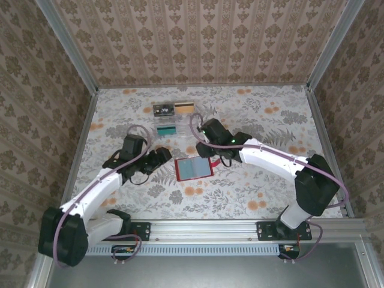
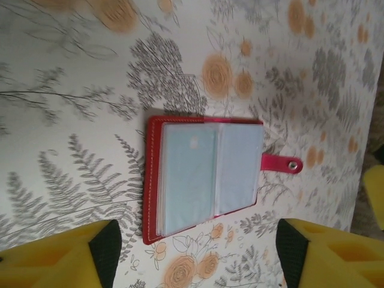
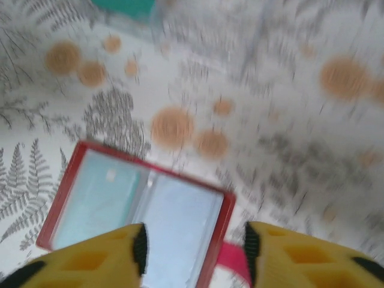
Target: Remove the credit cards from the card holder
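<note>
The red card holder [image 1: 193,168] lies open and flat on the flowered table, pale blue inner face up, its red tab [image 2: 282,163] sticking out on one side. A pale teal card [image 2: 189,180] shows inside one clear pocket. My left gripper [image 1: 163,157] hangs just left of the holder; in the left wrist view it [image 2: 198,258] is open, with nothing between its fingers. My right gripper [image 1: 209,156] is at the holder's far right corner. In the blurred right wrist view it [image 3: 195,252] stands open, straddling the holder's [image 3: 138,210] tab-side edge without touching it.
Three cards lie behind the holder: a dark one [image 1: 163,110], a tan one [image 1: 183,108] and a teal one [image 1: 166,129]. A teal edge [image 3: 126,7] also shows at the top of the right wrist view. Patterned walls enclose the table [image 1: 264,180].
</note>
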`<state>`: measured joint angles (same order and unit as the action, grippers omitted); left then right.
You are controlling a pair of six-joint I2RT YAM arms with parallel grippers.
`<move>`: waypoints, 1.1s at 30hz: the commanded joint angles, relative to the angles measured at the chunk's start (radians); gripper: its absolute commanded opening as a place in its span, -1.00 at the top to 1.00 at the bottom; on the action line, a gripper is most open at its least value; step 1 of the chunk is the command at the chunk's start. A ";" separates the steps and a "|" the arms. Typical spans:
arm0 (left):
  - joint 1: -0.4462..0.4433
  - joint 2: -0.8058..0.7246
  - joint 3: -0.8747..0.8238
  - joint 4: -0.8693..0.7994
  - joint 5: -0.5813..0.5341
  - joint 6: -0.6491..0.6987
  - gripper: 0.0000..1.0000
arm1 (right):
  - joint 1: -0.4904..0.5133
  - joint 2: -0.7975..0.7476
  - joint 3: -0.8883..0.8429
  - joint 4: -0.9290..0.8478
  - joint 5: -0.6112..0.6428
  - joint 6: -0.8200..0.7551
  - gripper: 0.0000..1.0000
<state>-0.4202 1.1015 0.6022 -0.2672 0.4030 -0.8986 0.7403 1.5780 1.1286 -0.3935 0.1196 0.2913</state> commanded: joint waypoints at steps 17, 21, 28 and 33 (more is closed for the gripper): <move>-0.140 0.280 -0.016 0.274 0.022 -0.062 0.19 | -0.016 0.130 -0.172 0.100 -0.133 0.237 0.42; -0.143 0.308 -0.009 0.281 0.025 -0.056 0.19 | -0.017 0.158 -0.171 0.089 -0.124 0.237 0.44; -0.146 0.355 0.001 0.271 0.022 -0.048 0.26 | -0.016 0.164 -0.184 0.095 -0.119 0.245 0.44; -0.148 0.391 0.012 0.275 0.028 -0.042 0.26 | -0.018 0.165 -0.188 0.102 -0.127 0.252 0.45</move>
<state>-0.5579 1.4738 0.5838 -0.0017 0.4171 -0.9646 0.7292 1.7309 0.9592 -0.2939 -0.0097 0.5274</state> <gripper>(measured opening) 0.372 0.278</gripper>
